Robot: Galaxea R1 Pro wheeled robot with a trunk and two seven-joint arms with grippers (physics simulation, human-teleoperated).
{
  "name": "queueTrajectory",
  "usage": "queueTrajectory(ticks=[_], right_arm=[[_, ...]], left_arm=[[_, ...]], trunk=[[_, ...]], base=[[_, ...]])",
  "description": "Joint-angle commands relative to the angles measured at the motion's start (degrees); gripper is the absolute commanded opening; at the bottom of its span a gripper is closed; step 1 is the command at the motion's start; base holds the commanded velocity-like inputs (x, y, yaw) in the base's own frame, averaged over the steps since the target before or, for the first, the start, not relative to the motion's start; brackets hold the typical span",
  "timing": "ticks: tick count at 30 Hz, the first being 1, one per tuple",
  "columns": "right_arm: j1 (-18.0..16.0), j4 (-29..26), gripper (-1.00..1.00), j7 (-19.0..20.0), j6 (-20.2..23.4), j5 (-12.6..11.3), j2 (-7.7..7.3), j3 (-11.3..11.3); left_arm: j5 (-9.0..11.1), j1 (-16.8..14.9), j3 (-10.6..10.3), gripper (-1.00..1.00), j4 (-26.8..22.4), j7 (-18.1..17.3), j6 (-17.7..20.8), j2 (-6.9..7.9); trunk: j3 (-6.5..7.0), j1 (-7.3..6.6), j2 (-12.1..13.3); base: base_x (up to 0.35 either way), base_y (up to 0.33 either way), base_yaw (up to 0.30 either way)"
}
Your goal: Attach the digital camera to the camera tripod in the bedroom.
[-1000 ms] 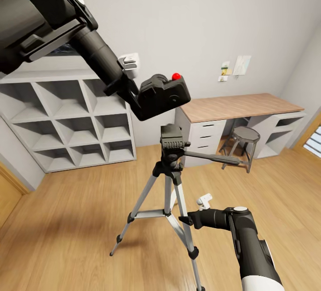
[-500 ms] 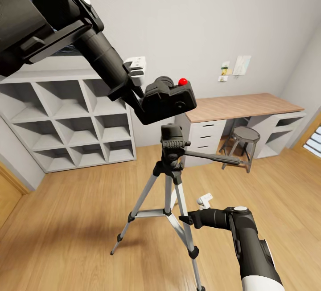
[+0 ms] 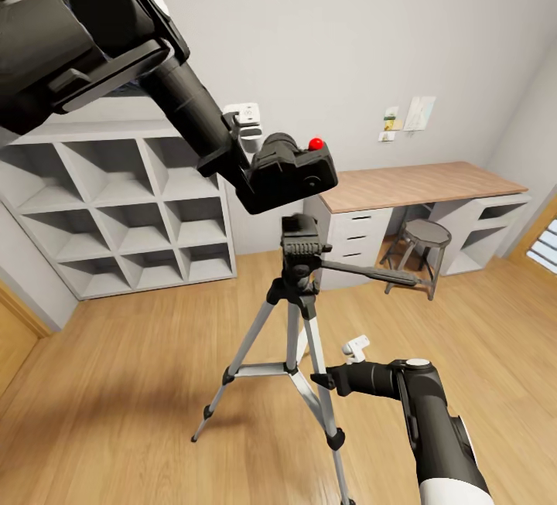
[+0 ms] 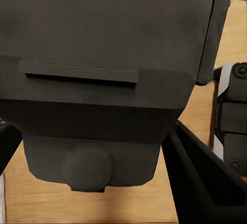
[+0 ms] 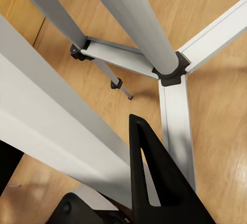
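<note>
My left gripper [image 3: 249,171] reaches in from the upper left, shut on the black digital camera [image 3: 294,172], whose red dot [image 3: 315,142] faces up. The camera hangs just above the black head [image 3: 300,240] of the camera tripod [image 3: 298,312], slightly to its left, with a small gap between them. In the left wrist view the camera body [image 4: 103,69] sits between the dark fingers [image 4: 200,177]. Low down, my right gripper [image 3: 319,380] is shut on a silver tripod leg [image 5: 62,126], which passes between its black fingers [image 5: 154,183].
The tripod's pan handle [image 3: 371,273] points right toward a round stool [image 3: 425,236] under the wood-topped desk [image 3: 410,184]. White cube shelving [image 3: 116,203] stands along the wall at left. Light wood plank floor [image 3: 139,381] surrounds the tripod's feet.
My left arm has carried the camera a little to the right and down, closer over the tripod head, and turned it more level. The right arm and tripod have not moved.
</note>
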Motion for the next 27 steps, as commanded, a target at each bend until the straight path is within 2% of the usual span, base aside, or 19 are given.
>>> queueTrajectory(ticks=[1,2,4,9,19,27], right_arm=[[-0.1,-0.15,-1.0,0.15,0.07,0.76,0.08,-0.21],[-0.1,-0.24,-1.0,-0.11,0.52,0.6,0.08,-0.23],[-0.1,-0.44,-1.0,0.07,1.48,0.25,0.08,-0.47],[-0.1,-0.63,-1.0,1.42,0.38,1.06,0.08,-0.91],[-0.1,-0.67,-1.0,1.58,-0.59,1.05,0.08,-1.39],[-0.1,-0.86,-1.0,0.86,-0.74,1.05,0.08,-4.11]], left_arm=[[0.43,-0.12,-0.48,-1.0,0.31,-0.35,0.37,-0.29],[0.62,-0.11,-0.8,-1.0,0.25,-0.5,0.33,-0.62],[1.06,-0.09,-0.31,-1.0,-0.24,-0.84,0.24,0.04],[1.32,-0.08,0.45,-1.0,-0.53,-1.03,0.18,1.6],[1.37,-0.07,0.57,-1.0,-0.66,-1.07,0.17,1.77],[1.37,-0.07,0.58,-1.0,-0.83,-1.07,0.17,1.56]], trunk=[[-0.12,0.04,-0.13],[-0.12,0.04,-0.13],[-0.12,0.04,-0.13],[-0.12,0.04,-0.13],[-0.12,0.04,-0.13],[-0.12,0.04,-0.13]], base=[[0.0,0.0,0.0],[0.0,0.0,0.0],[0.0,0.0,0.0],[0.0,0.0,0.0],[0.0,0.0,0.0],[0.0,0.0,0.0]])
